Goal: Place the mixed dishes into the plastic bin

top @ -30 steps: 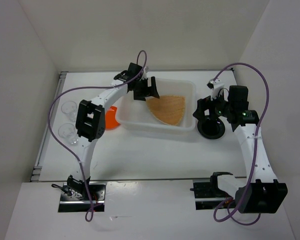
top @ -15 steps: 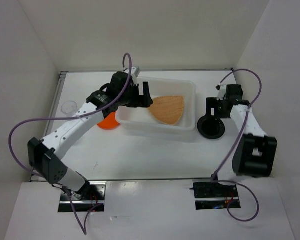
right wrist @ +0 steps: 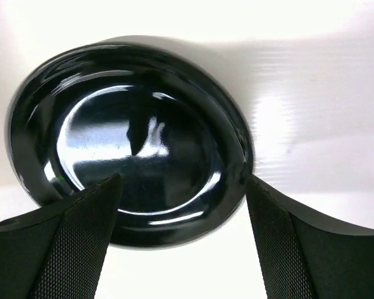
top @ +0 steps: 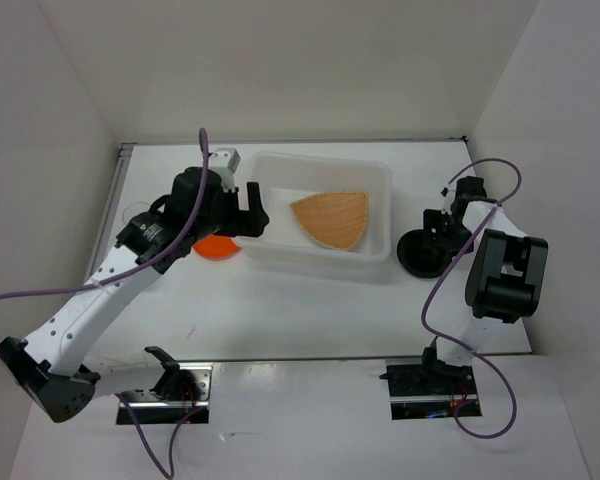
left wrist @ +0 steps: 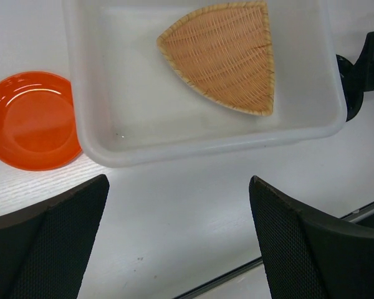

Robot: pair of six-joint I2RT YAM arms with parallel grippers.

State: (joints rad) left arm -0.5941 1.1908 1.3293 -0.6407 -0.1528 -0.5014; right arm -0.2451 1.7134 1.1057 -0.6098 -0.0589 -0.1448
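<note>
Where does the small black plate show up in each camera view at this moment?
Top external: the black plate sits on the table just right of the plastic bin.
Left wrist: only a dark sliver of it shows at the right edge, beyond the bin.
Right wrist: it fills the centre of the picture.
Shared landmark: the bin, seen in the top and left wrist views; the right wrist view does not show it.

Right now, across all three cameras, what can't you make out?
Clear cup: top view, faint and partly behind the left arm; no second cup shows anywhere.
Orange plate: top view, partly under that arm; clear in the left wrist view.
Black plate: right wrist view, near rim behind the open right gripper, so contact is unclear; left wrist view shows only a sliver past the plastic bin.
</note>
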